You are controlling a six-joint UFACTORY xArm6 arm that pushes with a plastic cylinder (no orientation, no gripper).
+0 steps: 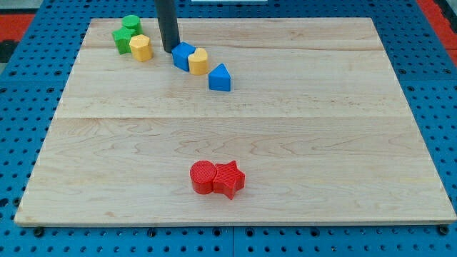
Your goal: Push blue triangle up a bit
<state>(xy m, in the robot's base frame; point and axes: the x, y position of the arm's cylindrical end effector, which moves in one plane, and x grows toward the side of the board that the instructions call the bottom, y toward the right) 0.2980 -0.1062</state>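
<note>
Two blocks over from my tip (170, 50), past the blue cube (183, 55) and yellow block (198, 61), the blue triangle (220, 78) sits lower-right, so no fingers, just a rod needing to get below it.

Bright even overhead light, soft short shadows under blocks, mild sheen on the wooden board (285, 143), sharp focus throughout

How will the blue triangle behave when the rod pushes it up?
The blue triangle lies flat and low on smooth wood, so it probably slides, not tips. Its slanted sides may make it rotate. My tip is up-left, beside the other blue block.
</note>
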